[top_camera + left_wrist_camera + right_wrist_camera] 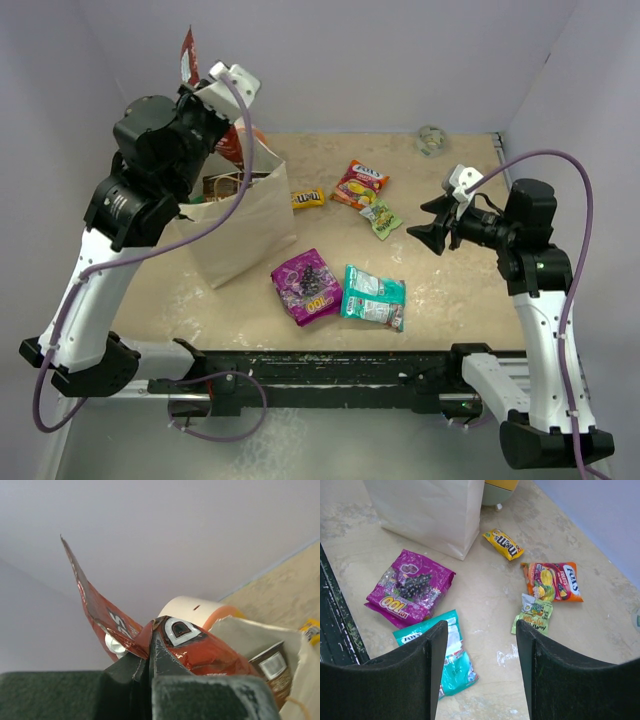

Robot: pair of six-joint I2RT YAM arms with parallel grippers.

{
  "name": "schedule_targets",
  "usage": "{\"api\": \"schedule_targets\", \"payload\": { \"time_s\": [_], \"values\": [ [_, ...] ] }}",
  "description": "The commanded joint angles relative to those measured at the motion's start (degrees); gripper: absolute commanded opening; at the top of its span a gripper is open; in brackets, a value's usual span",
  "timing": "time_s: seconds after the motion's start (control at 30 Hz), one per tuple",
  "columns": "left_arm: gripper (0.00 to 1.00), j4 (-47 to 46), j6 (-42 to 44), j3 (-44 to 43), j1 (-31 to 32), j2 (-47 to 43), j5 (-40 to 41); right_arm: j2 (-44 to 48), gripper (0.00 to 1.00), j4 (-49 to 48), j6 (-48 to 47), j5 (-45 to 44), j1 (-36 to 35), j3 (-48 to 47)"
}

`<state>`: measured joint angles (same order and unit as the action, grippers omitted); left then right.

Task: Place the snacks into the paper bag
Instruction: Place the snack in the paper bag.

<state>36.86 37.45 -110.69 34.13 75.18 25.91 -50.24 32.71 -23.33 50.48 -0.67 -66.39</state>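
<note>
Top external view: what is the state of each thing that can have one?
paper bag, upright, mouth open
left gripper, shut on red-brown packet, raised
right gripper, open, empty
dark brown packet, inside bag
purple packet, flat on table
teal packet, flat on table

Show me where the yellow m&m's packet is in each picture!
Top external: m&m's packet mid-table, just right of the paper bag.
Left wrist: a yellow sliver at the right edge, past the bag's rim.
Right wrist: upper middle, right of the bag.
Shared landmark: the paper bag.
</note>
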Motion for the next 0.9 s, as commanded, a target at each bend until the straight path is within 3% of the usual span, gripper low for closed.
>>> {"api": "schedule_targets", "payload": {
  "time_s": [0.0, 0.3, 0.43, 0.7, 0.87],
  "values": [
    [0.00, -9.2, -14.7, 0.7, -0.9, -3.1, 2.0, 0.3, 0.60, -1.6, 0.4, 0.9, 0.3, -0.3],
    [0.00, -13.2, -27.9, 2.8, -2.0, -3.7, 14.0, 0.2, 0.60, -1.4, 0.6, -0.1, 0.3, -0.3],
    [0.00, -9.6, -36.8, 2.4, -3.6, -4.6, 14.4, -0.3, 0.60, -1.4, 0.7, -0.4, 0.4, -0.1],
    [0.00, 2.9, -59.0, 0.5, -9.6, -6.6, 7.7, -1.2, 0.60, -1.9, 0.6, -0.7, 0.4, 0.4],
    [0.00, 8.0, -67.4, 0.8, -13.8, -7.5, -2.9, -1.4, 0.60, -2.0, 0.6, -0.6, 0.4, 0.5]
  ]
}}
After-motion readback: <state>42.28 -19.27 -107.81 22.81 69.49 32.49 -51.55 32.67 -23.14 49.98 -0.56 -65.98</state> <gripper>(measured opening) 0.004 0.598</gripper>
